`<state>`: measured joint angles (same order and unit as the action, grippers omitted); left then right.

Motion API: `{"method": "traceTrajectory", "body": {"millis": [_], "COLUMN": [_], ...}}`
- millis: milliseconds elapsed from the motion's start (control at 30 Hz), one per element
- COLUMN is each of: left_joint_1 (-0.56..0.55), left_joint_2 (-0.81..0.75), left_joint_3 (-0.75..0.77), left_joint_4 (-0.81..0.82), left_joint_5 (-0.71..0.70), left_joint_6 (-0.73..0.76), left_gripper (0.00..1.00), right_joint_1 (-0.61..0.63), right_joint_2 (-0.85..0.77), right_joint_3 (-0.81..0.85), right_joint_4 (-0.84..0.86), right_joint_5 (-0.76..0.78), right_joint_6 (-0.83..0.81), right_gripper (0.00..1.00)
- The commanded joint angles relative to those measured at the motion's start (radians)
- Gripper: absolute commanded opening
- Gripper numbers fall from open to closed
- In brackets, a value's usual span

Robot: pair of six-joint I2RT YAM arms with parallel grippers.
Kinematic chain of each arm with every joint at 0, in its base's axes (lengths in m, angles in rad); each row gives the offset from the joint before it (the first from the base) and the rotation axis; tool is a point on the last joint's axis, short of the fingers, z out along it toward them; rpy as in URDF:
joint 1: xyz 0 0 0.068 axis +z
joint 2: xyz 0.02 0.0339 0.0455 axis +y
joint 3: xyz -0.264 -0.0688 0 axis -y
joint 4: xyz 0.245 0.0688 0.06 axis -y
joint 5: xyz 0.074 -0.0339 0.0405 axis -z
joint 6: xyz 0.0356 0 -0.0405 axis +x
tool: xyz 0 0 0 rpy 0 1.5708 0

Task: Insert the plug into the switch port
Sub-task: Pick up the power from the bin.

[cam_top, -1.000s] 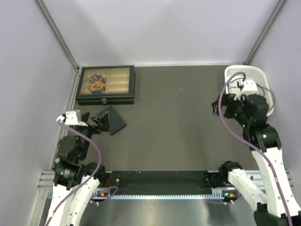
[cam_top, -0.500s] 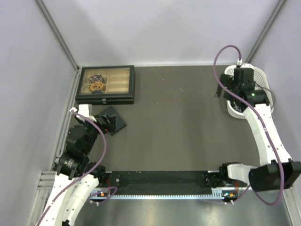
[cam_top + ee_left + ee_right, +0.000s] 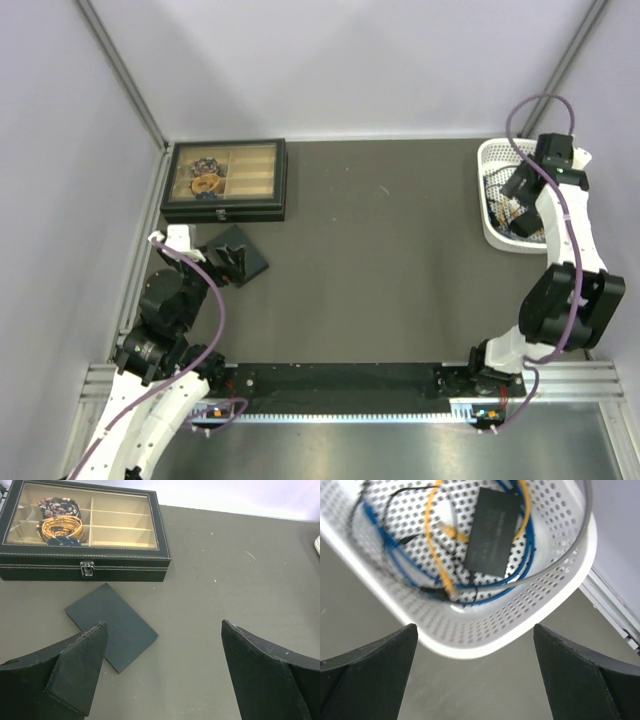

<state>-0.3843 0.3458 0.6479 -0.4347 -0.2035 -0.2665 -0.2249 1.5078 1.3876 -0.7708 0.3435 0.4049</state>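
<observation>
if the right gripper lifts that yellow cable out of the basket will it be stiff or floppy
Probably floppy: the yellow cable lies in loose curves in the white basket. It may well snag, since it crosses the blue cable and lies beside the black brick. Being thin, it looks light.

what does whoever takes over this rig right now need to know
Left gripper: open, empty, hovering by a thin dark grey slab, flat on the table near the compartment case.
Right gripper: open, empty, above the white basket; the plug end of a yellow cable lies inside.
Done: nothing gripped or plugged.
Left: take the plug, carry it to the switch, insert it in its port, unseen here.
</observation>
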Motion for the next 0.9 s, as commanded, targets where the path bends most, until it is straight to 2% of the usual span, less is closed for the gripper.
{"method": "traceTrajectory", "body": {"millis": [0, 267, 600, 867], "left_joint_1": [-0.005, -0.005, 0.008, 0.071], "left_joint_2": [0.01, 0.062, 0.16, 0.16], "left_joint_3": [0.001, 0.002, 0.018, 0.01], "left_joint_4": [0.016, 0.03, 0.022, 0.036], "left_joint_5": [-0.031, -0.025, -0.001, 0.029], "left_joint_6": [0.016, 0.03, 0.042, 0.047], "left_gripper": [0.99, 0.99, 0.99, 0.99], "right_joint_1": [-0.093, -0.208, -0.206, -0.165], "right_joint_2": [0.092, 0.259, 0.36, 0.483], "right_joint_3": [0.041, 0.041, 0.03, 0.166], "right_joint_4": [0.079, 0.172, 0.271, 0.199], "right_joint_5": [0.019, -0.04, -0.015, 0.048], "right_joint_6": [0.072, 0.155, 0.319, 0.282], "right_gripper": [0.99, 0.99, 0.99, 0.99]}}
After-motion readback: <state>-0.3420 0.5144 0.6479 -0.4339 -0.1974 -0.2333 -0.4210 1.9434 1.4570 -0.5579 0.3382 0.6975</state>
